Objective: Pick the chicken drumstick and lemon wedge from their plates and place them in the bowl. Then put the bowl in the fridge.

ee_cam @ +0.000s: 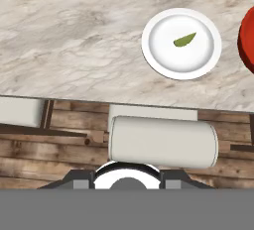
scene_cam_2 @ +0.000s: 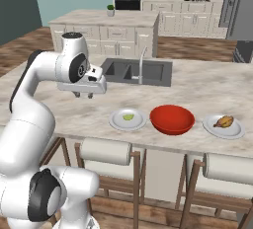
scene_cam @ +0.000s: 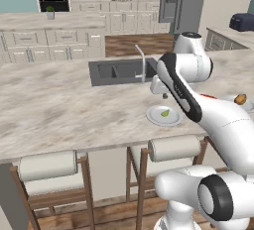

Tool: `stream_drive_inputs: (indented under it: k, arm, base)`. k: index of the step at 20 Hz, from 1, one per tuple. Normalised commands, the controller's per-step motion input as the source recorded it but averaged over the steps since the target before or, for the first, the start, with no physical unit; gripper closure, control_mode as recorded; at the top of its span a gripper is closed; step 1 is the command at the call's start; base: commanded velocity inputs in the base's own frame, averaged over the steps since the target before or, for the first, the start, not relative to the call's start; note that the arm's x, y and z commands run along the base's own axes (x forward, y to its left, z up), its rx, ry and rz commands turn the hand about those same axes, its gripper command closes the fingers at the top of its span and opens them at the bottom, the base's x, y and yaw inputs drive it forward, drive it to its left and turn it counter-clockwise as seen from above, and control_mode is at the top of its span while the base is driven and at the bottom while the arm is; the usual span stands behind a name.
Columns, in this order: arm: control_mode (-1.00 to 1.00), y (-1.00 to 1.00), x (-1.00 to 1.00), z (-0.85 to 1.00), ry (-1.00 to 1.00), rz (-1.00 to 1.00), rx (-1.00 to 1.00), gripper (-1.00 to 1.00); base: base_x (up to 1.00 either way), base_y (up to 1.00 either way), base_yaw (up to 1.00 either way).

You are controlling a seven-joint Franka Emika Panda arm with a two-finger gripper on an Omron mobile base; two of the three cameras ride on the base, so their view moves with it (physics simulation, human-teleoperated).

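While end effector (scene_cam_2: 82,95) state unclear: glossy red bowl (scene_cam_2: 172,119) btw flat round plates (scene_cam_2: 118,121), marble counter (scene_cam_2: 207,87).

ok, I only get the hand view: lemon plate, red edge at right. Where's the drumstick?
Observer: The drumstick lies on its own plate, past the bowl from the lemon plate.
Operator: Anything in the bowl?
Observer: No, it's empty.
Operator: And the gripper?
Observer: The gripper hangs over the counter, on the lemon plate's side away from the bowl, holding nothing.
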Motion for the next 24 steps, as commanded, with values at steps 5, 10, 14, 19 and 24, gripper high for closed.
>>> stream_drive_inputs:
  k: [5,10,14,19,24]
  arm:
    - [-1.00,-0.01,0.00,0.00,0.00,0.00,-0.01,-1.00]
    - [-1.00,0.00,0.00,0.00,0.00,0.00,0.00,-1.00]
    - [-1.00,0.00,0.00,0.00,0.00,0.00,0.00,-1.00]
    - [-1.00,-0.15,-0.15,-0.09,0.02,-0.22,0.00,-1.00]
    - [-1.00,-0.37,-0.09,-0.21,0.00,-0.54,0.00,-1.00]
  base:
    - [0.00,0.00,0.00]
    - [0.00,0.00,0.00]
    - [0.00,0.00,0.00]
    - [0.00,0.00,0.00]
    - [0.00,0.00,0.00]
